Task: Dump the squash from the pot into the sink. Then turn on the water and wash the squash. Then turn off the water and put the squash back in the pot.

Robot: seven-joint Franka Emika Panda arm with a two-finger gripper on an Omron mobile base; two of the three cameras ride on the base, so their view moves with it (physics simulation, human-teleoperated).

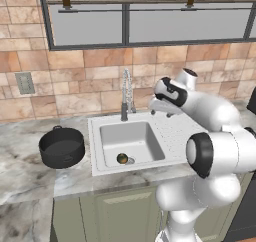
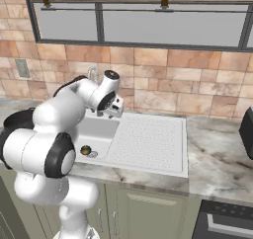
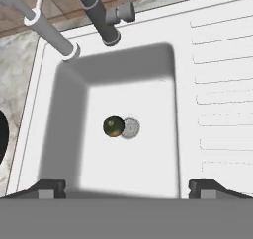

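The squash (image 3: 113, 126), dark green with yellow patches, lies on the sink floor touching the left side of the round drain (image 3: 131, 128). It also shows in the basin from both base views (image 1: 122, 159) (image 2: 85, 149). The black pot (image 1: 62, 147) stands upright on the counter left of the sink (image 1: 95, 136). My gripper (image 3: 127, 186) hangs high above the basin, open and empty, fingertips (image 3: 47, 186) wide apart. The base views show the gripper (image 1: 169, 114) (image 2: 114, 115) just right of the faucet (image 1: 126, 93). I see no water running from the faucet.
The ribbed drainboard (image 2: 148, 139) lies right of the basin. The faucet's coil neck and spout (image 3: 99, 16) rise close to my hand. A dark object (image 2: 247, 129) stands at the far right of the counter, and an oven front (image 2: 227, 218) sits below it.
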